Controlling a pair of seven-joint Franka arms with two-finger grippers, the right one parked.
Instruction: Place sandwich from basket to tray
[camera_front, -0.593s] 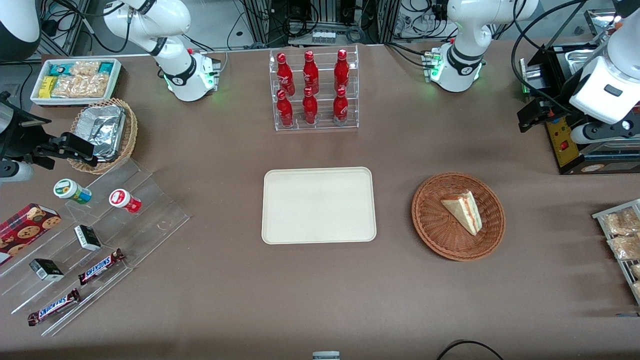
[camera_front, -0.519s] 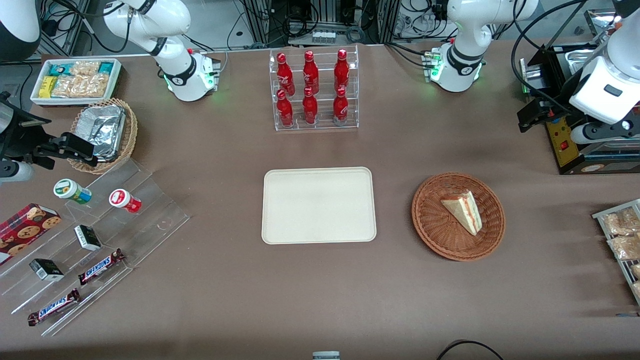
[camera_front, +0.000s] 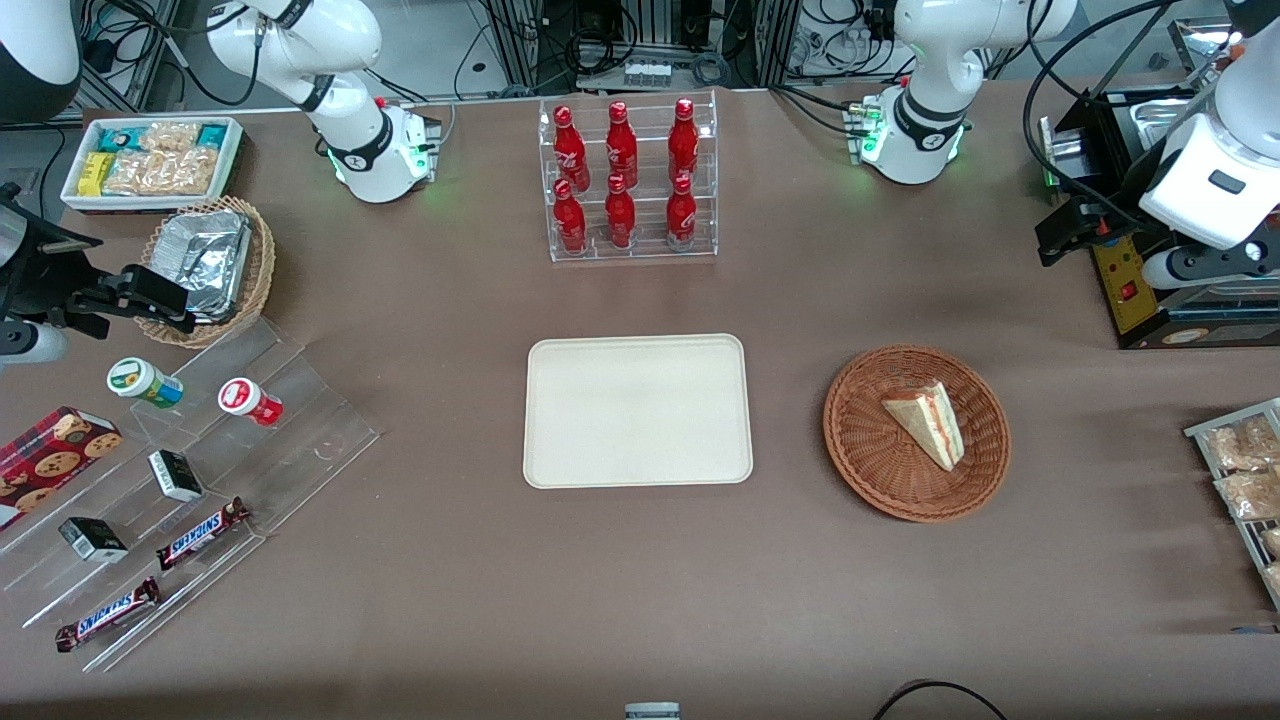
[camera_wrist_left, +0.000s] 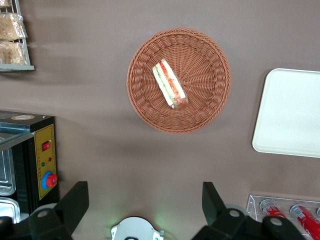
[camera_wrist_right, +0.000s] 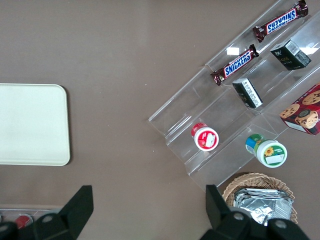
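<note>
Front view shows nothing's really started: the sandwich (camera_front: 927, 420) sits in the basket (camera_front: 862, 440), the tray (camera_front: 637, 410) beside it is bare, and the gripper (camera_wrist_left: 145, 205) hangs high above with fingers spread wide (holding nothing), so the whole pick-and-place remains.

Materials and finish
Woven wicker basket (camera_front: 916, 432), rough; smooth matt plastic tray (camera_front: 638, 411); matt brown cloth on desk (camera_front: 640, 580); gripper (camera_wrist_left: 145, 210) above desk, black matt plastic fingers.
</note>
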